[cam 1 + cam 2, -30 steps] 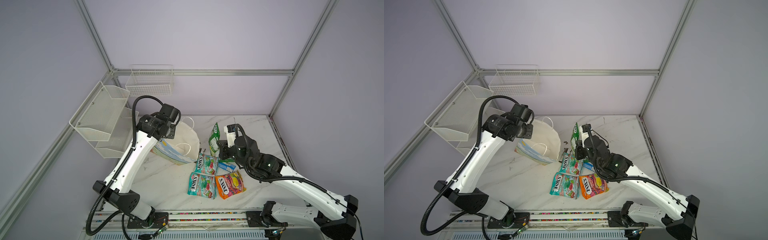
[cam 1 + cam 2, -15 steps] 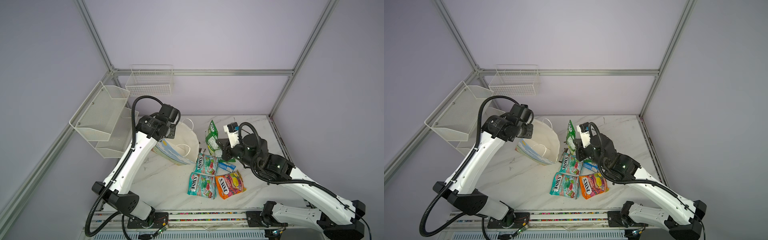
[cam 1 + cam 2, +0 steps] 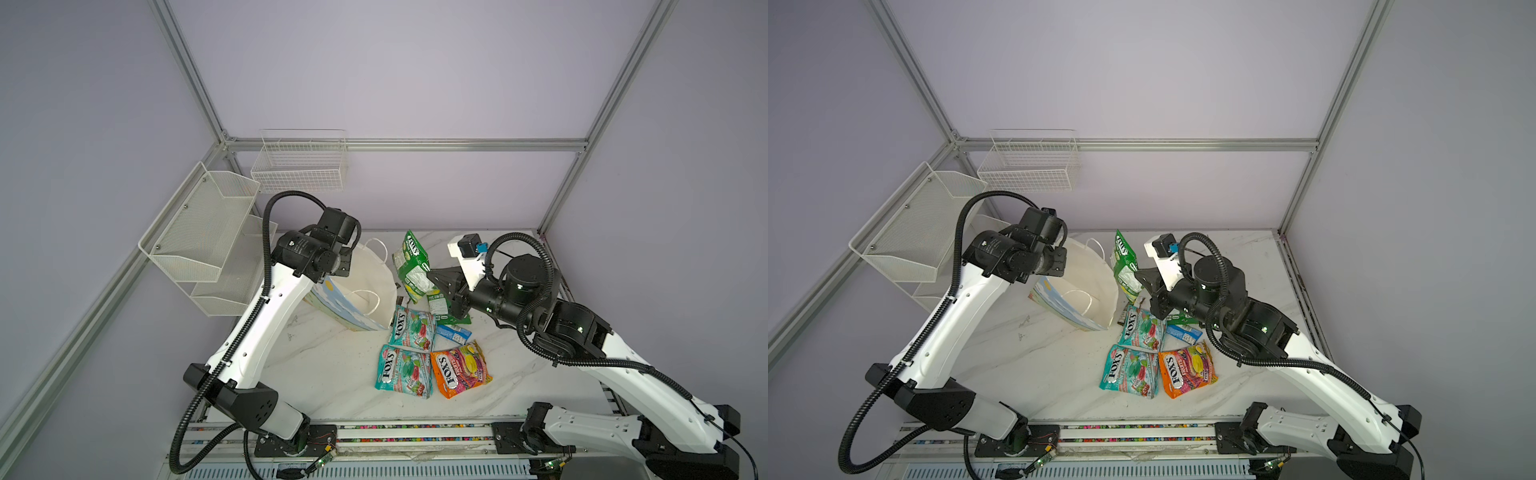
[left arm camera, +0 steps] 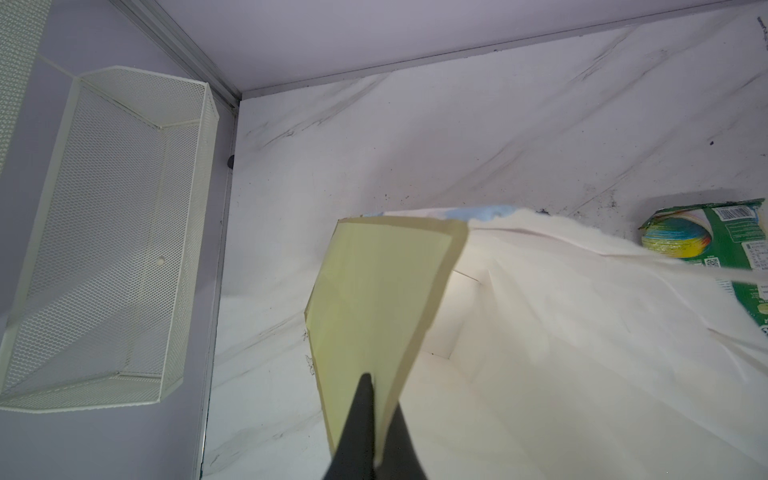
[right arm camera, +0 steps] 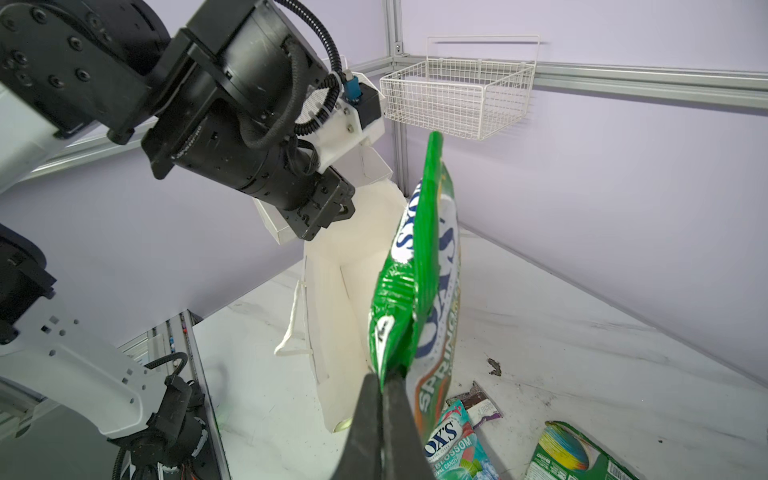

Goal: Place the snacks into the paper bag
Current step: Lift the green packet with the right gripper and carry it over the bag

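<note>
The white paper bag (image 3: 370, 276) (image 3: 1090, 278) lies tilted with its mouth open toward the snacks. My left gripper (image 4: 380, 399) is shut on the bag's side panel and holds it up. In the air beside the bag's mouth hangs a green FOX'S bag (image 3: 411, 266) (image 5: 432, 266), with my right gripper (image 5: 382, 376) (image 3: 434, 286) shut on its lower edge. On the table lie two teal bags (image 3: 411, 330) (image 3: 401, 372), an orange bag (image 3: 459, 370), a small blue packet (image 3: 453, 332), another green bag (image 5: 577, 453) and a dark wrapper (image 5: 478, 405).
White mesh shelves (image 3: 199, 241) hang on the left wall. A wire basket (image 3: 299, 166) hangs on the back wall. The arms' rail (image 3: 395, 432) runs along the table's front edge. Aluminium frame posts stand in the back corners.
My right gripper has carried the green bag higher and a little left, closer to the paper bag's mouth. The left arm and the paper bag have stayed put.
</note>
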Robot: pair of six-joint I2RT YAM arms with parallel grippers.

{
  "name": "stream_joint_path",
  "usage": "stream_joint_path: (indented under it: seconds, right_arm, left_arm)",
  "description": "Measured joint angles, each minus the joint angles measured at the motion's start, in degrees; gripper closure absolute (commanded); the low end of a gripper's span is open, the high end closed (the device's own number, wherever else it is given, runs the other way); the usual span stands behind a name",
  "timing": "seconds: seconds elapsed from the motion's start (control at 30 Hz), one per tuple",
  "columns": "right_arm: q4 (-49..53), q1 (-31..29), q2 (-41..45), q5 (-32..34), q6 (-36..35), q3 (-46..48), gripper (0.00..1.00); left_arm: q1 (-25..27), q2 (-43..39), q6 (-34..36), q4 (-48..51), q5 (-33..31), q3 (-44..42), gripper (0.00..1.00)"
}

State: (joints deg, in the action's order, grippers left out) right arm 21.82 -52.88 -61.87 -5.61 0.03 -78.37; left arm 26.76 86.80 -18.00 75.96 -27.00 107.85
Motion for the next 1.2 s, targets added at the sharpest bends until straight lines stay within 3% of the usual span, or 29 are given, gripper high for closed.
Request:
stream_joint_path:
  seconds: [0.5,1.2]
  right_arm:
    - [1.2,-0.4,-2.6,-9.0,-1.9,-2.2,1.00]
    - [-5.1,-0.5,-11.5,-9.7,-2.3,-2.4,1.00]
  left_arm:
    - [0.0,-0.1,0.0,0.0,0.3,0.0,1.00]
    - [0.0,-0.2,0.0,0.0,1.1,0.0,1.00]
